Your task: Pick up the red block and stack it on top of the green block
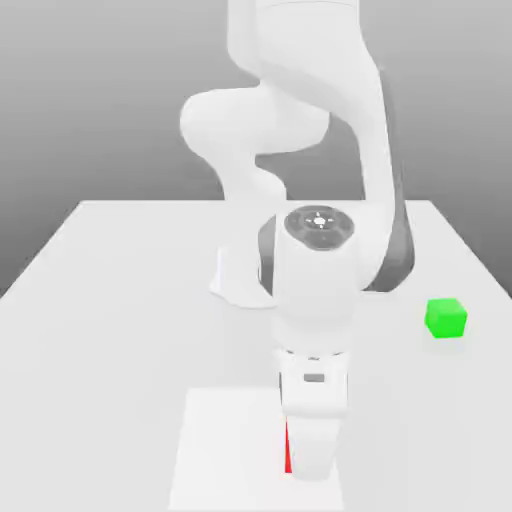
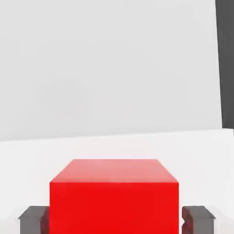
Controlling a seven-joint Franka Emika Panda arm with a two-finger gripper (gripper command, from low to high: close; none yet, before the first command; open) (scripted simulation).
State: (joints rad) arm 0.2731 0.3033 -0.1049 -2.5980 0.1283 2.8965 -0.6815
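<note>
A flat white table (image 1: 120, 300) carries everything. Taking the exterior view as a clock face centred on the tabletop, the green block (image 1: 446, 318) sits directly on the bare surface toward 3 o'clock, near that edge and well apart from anything else. The arm's white base (image 1: 238, 285) rests on the table toward 12 o'clock. A slightly brighter rectangular patch (image 1: 225, 450) lies on the surface toward 6 o'clock, and on it stands the red block (image 1: 287, 452), mostly hidden there. In the hand view the red block (image 2: 114, 201) sits flat on the pale surface.
</note>
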